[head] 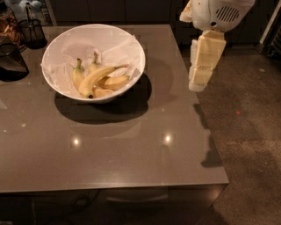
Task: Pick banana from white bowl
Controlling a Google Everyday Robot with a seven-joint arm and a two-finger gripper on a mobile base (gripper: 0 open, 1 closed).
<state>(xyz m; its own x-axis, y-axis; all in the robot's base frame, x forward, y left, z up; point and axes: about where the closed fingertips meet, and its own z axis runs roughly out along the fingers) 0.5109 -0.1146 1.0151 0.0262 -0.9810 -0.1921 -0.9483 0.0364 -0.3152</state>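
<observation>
The brown table point(131, 167) fills most of the view, running from under the gripper point(198, 83) away to the picture's left and down toward the near edge. The gripper itself hangs in the air at about the table's right edge, with the speckled floor point(250, 132) below and to its right.

The white bowl point(125, 90) stands on the table to the picture-left of the gripper, well apart from it and at about the same height in the view. Crumpled white paper point(118, 48) lines it. The banana point(97, 77), the longest one, lies across the middle of the bowl, with its dark tip pointing away from the gripper and down and its stem toward the gripper. Shorter bananas point(77, 75) lie around it, some partly underneath, touching it.

Farther from the gripper, past the bowl at the table's far left corner, stands a dark wire-mesh cup point(31, 31) with something thin sticking up out of it. A second dark container point(11, 61) sits nearer the camera, and its contents cannot be made out.

The arm point(217, 13) enters from the top right, a white rounded housing with a vent grille. The cream-coloured gripper points straight down from it, touching nothing and holding nothing. It is wide open, though this is hard to see from this angle.
</observation>
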